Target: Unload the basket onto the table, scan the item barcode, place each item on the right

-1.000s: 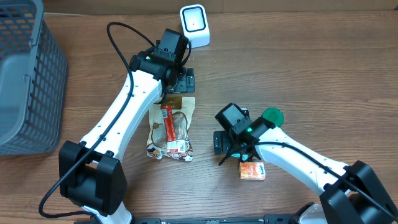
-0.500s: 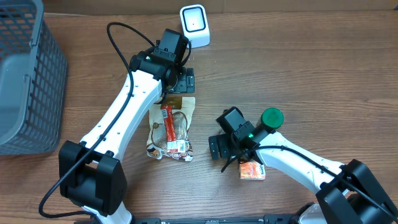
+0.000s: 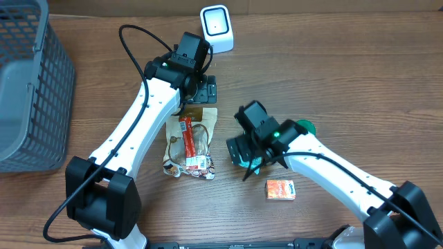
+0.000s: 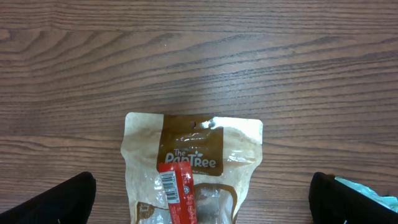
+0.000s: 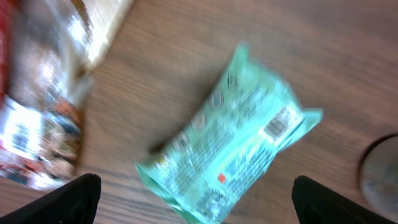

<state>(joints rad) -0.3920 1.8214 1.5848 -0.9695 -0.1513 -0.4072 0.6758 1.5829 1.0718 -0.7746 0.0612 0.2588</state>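
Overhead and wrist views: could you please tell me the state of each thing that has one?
left gripper: open, empty, above the brown pouch.
right gripper: open, empty, above the green packet.
brown pouch: lying flat, label up.
green packet: lying flat, free.
orange box: lying flat.
basket: upright.

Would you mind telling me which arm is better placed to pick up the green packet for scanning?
Right. The right gripper, open, hovers directly over the green packet, which fills its wrist view. The left gripper, also open, is over the top edge of the brown snack bag.
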